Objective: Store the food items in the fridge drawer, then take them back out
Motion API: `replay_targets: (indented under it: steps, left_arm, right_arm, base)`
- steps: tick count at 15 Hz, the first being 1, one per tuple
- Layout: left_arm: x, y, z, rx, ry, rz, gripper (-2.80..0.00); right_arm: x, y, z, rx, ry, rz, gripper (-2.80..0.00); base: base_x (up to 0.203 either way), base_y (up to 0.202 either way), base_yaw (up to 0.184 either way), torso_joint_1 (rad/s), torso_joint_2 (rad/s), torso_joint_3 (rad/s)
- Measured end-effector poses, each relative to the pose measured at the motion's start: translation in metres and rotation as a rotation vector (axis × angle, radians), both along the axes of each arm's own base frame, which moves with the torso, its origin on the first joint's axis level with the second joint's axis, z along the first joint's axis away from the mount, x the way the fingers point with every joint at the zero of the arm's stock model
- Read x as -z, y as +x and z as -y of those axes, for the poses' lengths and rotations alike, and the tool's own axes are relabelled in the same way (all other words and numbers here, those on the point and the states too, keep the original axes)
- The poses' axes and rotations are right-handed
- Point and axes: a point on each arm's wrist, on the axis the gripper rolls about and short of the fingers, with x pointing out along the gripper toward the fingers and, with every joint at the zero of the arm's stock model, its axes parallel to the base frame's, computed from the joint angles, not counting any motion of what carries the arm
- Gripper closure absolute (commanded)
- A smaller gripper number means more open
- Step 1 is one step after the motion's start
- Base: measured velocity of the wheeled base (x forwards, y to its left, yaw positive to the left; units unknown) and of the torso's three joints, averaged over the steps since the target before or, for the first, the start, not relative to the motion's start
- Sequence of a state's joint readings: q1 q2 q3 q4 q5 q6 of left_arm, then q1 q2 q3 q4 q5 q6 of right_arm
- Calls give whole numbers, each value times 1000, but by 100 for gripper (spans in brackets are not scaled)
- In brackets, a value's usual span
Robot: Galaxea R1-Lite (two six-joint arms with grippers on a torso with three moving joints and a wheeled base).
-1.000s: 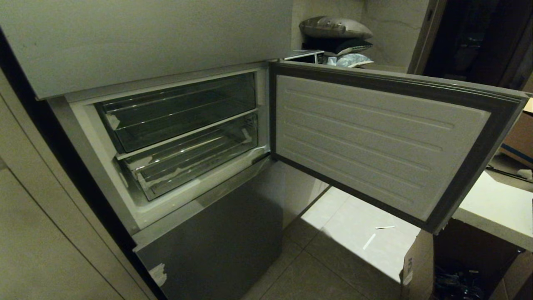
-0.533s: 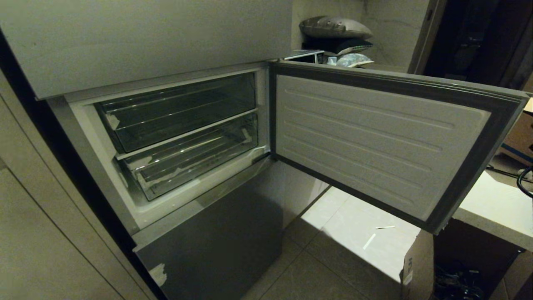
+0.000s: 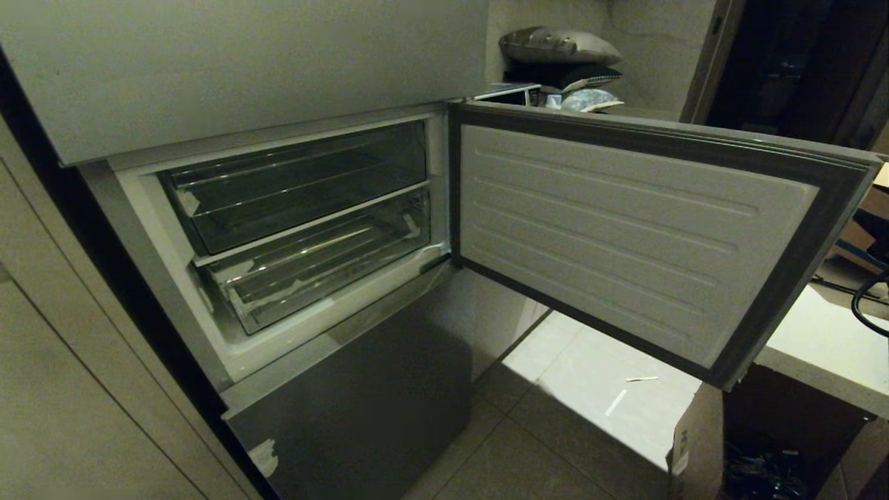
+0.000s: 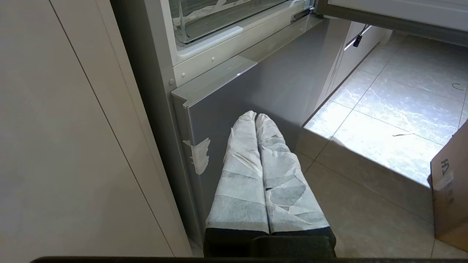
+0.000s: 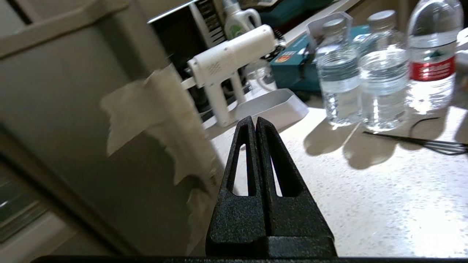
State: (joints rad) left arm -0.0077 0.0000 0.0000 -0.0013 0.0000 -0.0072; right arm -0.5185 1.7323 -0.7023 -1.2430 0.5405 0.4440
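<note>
1. Right gripper (image 5: 255, 122): black fingers pressed together, holding nothing, poised over a speckled countertop (image 5: 365, 197) beside the outer face of the open fridge door (image 5: 73, 120).
2. At 1 to 2 o'clock from its tips: three water bottles (image 5: 382, 73); at 12 o'clock, a white handheld device (image 5: 230, 60).
3. Left gripper (image 4: 256, 117): paper-wrapped fingers together, empty, low before the grey lower fridge panel (image 4: 278, 84).
4. Fridge drawer (image 3: 319, 267): pushed in, lower bin of the open compartment, at 9 o'clock from the door in the head view. No food item visible.
</note>
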Motion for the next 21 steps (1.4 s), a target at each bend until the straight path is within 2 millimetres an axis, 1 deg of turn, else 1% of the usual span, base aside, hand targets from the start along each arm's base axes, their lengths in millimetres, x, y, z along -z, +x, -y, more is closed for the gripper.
replay_targets:
  steps: [5,10,12,14,16,19,21]
  left_arm:
    - [0,0,0,0,0,0,0]
    - [0,0,0,0,0,0,0]
    - [0,0,0,0,0,0,0]
    - [0,0,0,0,0,0,0]
    - [0,0,0,0,0,0,0]
    - [0,0,0,0,0,0,0]
    - [0,0,0,0,0,0,0]
  right_arm:
    - [4,-8,-6,-86,5,-43,0]
    - [8,-26,-18,-126,12,-70,0]
    - [9,-38,-26,-158,11,-77,0]
    - [10,-54,-40,-205,8,-82,0]
    - [12,-65,-62,-271,7,-85,0]
    - [13,-71,-94,-375,7,-91,0]
    - [13,-72,-110,-392,12,-93,0]
  base:
    - [0,0,0,0,0,0]
    - [0,0,0,0,0,0]
    - [0,0,0,0,0,0]
    - [0,0,0,0,0,0]
    - [0,0,0,0,0,0]
    - [0,0,0,0,0,0]
    - [0,0,0,0,0,0]
